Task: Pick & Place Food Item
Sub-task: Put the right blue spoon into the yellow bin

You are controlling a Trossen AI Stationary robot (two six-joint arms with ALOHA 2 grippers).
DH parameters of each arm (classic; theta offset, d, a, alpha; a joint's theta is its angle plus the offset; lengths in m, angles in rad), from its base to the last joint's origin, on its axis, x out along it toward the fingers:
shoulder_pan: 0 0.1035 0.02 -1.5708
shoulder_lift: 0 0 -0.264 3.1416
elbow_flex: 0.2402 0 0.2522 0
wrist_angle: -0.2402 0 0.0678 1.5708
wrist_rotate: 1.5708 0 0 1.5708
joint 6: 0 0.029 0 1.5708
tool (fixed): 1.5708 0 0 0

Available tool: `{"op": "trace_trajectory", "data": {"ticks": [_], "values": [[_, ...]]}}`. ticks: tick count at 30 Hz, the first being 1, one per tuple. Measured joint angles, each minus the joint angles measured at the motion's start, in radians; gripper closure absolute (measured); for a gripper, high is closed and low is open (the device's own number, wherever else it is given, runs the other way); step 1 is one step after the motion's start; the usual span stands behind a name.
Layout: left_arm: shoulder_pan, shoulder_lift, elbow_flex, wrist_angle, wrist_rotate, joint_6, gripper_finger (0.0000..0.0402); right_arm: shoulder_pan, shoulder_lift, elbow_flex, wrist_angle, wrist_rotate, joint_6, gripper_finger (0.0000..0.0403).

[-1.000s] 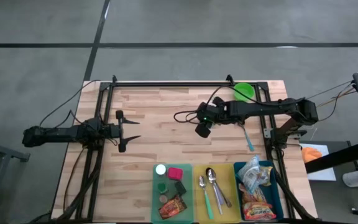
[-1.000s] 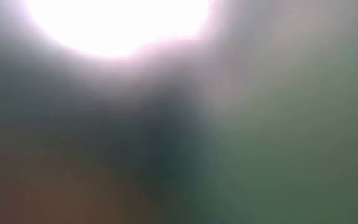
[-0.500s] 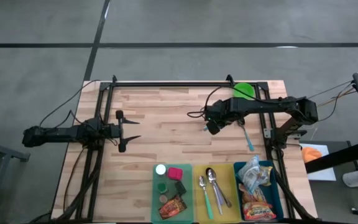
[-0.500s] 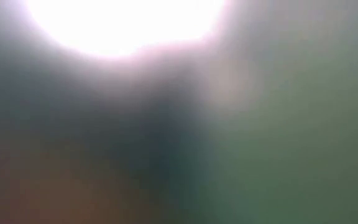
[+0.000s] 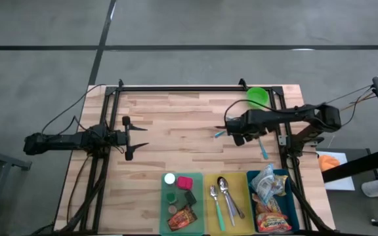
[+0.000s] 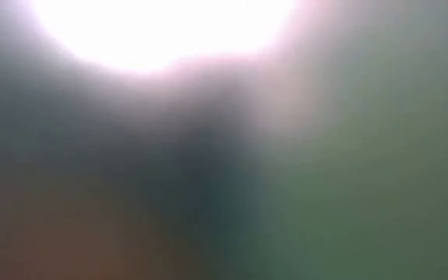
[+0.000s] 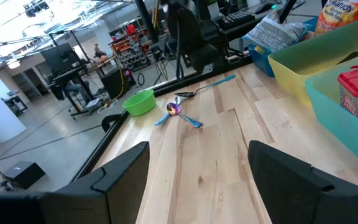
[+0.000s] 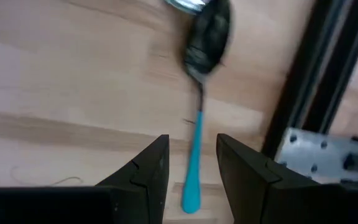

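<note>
the right gripper (image 5: 236, 136), fingers slightly parted and empty, is poised over a blue-handled metal spoon (image 8: 198, 106), not food. the crinkled snack packets (image 5: 268, 196) lie in the near-right blue bin (image 5: 294, 213). cutlery could be grasped by mistake. the left gripper (image 5: 135, 138) is held wide apart, empty.

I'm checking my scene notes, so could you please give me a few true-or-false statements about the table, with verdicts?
1. The green bowl sits inside the yellow bin. False: it stands on the wooden table near the far edge.
2. The yellow bin holds cutlery. True.
3. The right end effector is over a blue-handled spoon. True.
4. The left end effector grips a snack bag. False: it is open and empty.
5. The blue bin holds snack bags. True.
</note>
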Motion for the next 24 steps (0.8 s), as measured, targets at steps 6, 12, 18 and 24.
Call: {"op": "trace_trajectory", "data": {"ticks": [6,12,18,24], "values": [[0.0,0.0,0.0,0.0,0.0,0.0,0.0126,0.0,-0.088,-0.129,0.099,-0.013,0.079,0.0271],[0.0,0.0,0.0,0.0,0.0,0.0,0.0126,-0.011,-0.206,-0.254,0.201,-0.015,0.127,0.0271],[0.0,0.0,0.0,0.0,0.0,0.0,0.0126,-0.03,-0.287,-0.365,0.318,-0.014,0.109,0.0271],[0.0,0.0,0.0,0.0,0.0,0.0,0.0126,-0.055,-0.29,-0.441,0.393,-0.01,0.085,0.0271]]}}
